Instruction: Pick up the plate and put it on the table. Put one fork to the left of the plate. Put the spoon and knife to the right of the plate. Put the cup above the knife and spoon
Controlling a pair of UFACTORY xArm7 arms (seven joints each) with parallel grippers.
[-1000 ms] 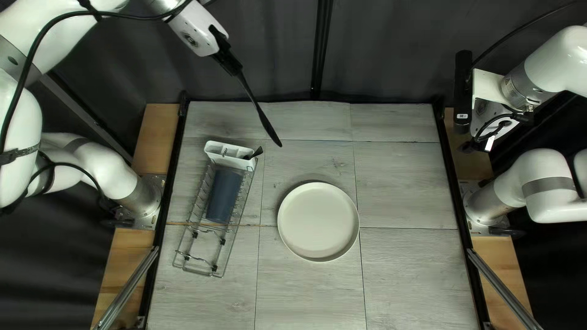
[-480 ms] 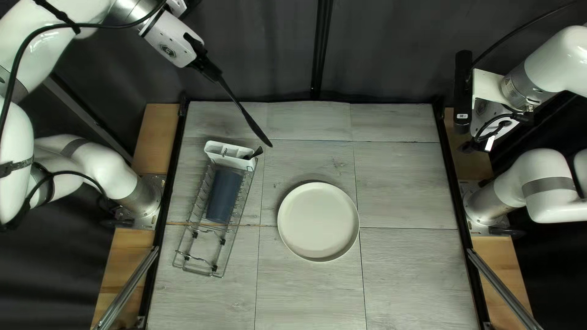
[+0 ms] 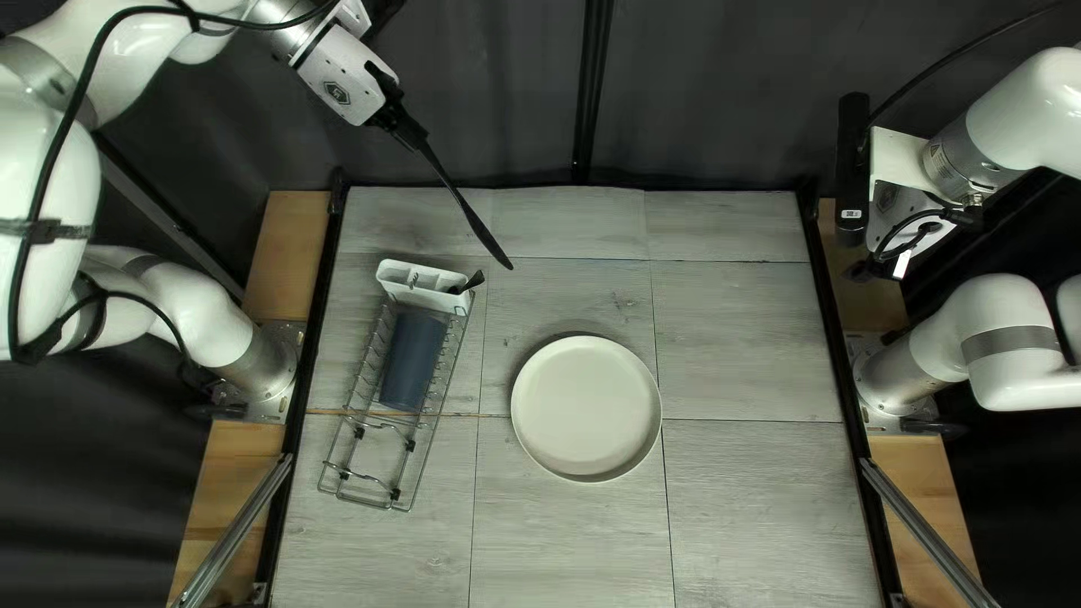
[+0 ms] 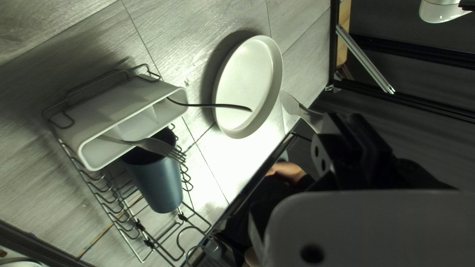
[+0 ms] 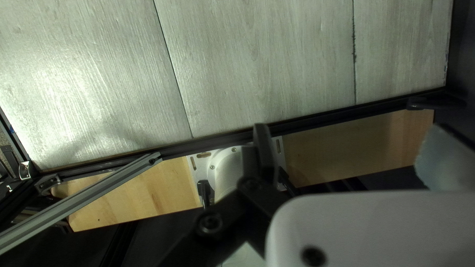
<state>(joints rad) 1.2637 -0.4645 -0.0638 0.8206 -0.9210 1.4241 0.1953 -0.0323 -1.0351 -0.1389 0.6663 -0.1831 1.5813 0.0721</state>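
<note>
Knife (image 3: 469, 221) clenched in left gripper (image 3: 411, 135), high over table's (image 3: 735, 338) far edge; right gripper (image 3: 851, 211) released, past right edge.

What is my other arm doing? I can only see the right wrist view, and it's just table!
Observer: Your left gripper is shut on a knife, raised high above the table.
Operator: Is the plate out?
Observer: Yes. The plate lies flat near the middle of the top left view, to the right of the rack.
Operator: Where's the fork?
Observer: In the left wrist view the fork lies in the white caddy at the rack's end, with its tines poking out by the blue cup.
</note>
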